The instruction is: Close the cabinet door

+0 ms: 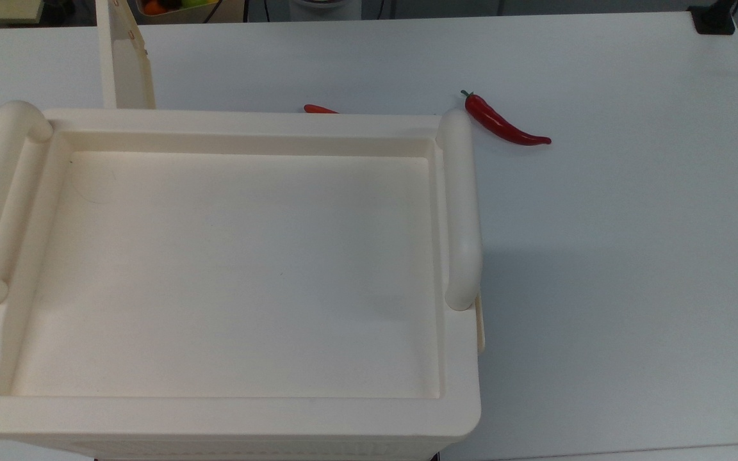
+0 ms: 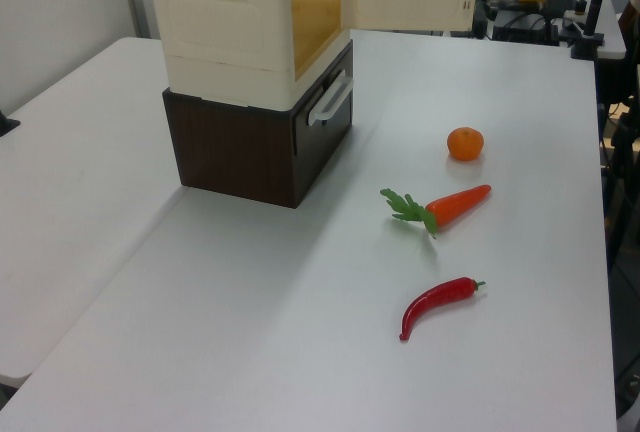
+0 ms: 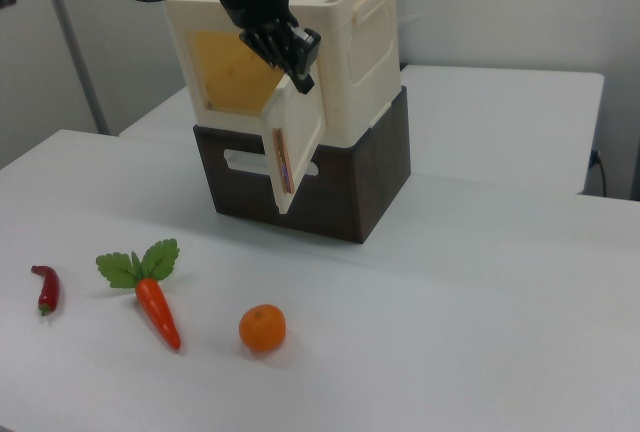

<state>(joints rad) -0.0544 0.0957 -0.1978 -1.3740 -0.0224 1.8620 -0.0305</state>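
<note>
**Door ajar, gripper at its top edge**

The cabinet (image 3: 300,62) sits on a dark brown drawer box (image 3: 330,182) on the white counter (image 3: 480,282). The cabinet door (image 3: 296,142) stands open, swung out from the front and hinged on the right view's right side, so the amber inside (image 3: 232,72) shows. The gripper (image 3: 297,64) hangs at the door's upper edge; its fingers are closed, but I cannot tell whether they touch the panel.

To do this step well, I judge the push should land on the door's outer face near the free edge, far from the hinge, and follow the door's arc until it meets the frame. A straight shove could slide the whole stack.

On the counter lie a chili pepper (image 3: 45,288), a carrot (image 3: 155,307) and an orange (image 3: 262,328), all well apart from the door's swing. Nothing appears to block the closing path.
</note>
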